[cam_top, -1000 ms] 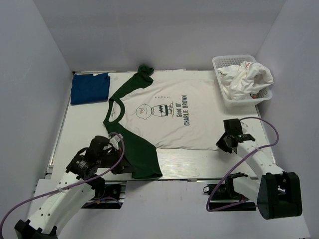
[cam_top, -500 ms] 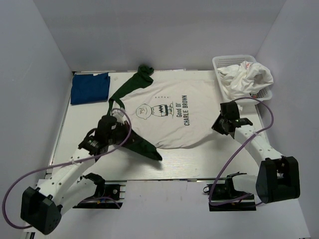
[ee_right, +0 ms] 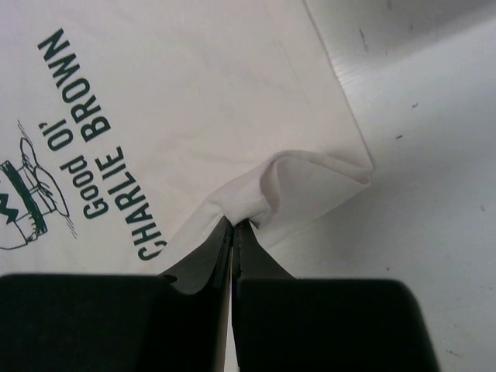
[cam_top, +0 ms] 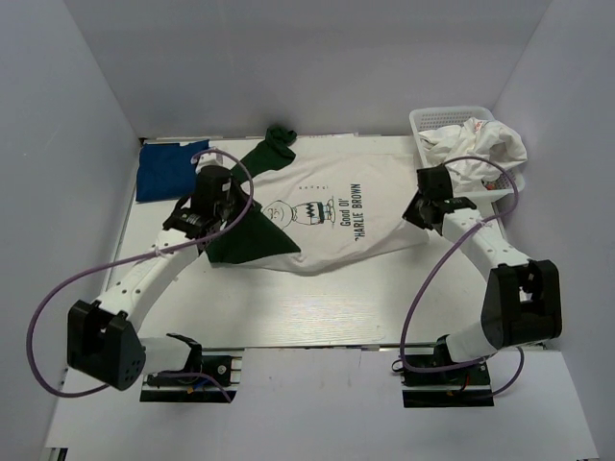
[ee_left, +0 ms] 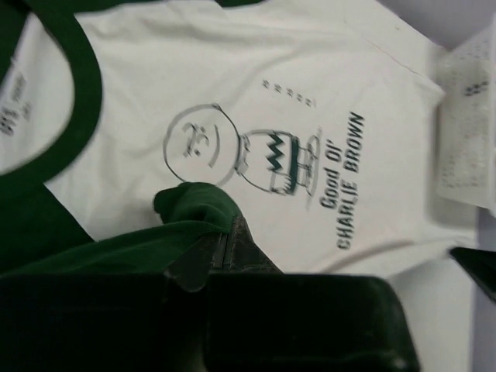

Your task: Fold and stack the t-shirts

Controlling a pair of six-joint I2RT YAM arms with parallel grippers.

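The Charlie Brown t-shirt (cam_top: 332,216) lies across the table (cam_top: 288,303). The left fingers (ee_left: 249,252) pinch tight on its green sleeve (ee_left: 194,205); the right fingers (ee_right: 203,263) pinch tight on a bunched white hem corner (ee_right: 310,182).

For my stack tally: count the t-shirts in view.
3: green-sleeved shirt mid-table; blue shirt at the far-left corner; white heap in the basket, possibly hiding more.

white lattice basket (cam_top: 447,111), pale table (cam_top: 317,307)
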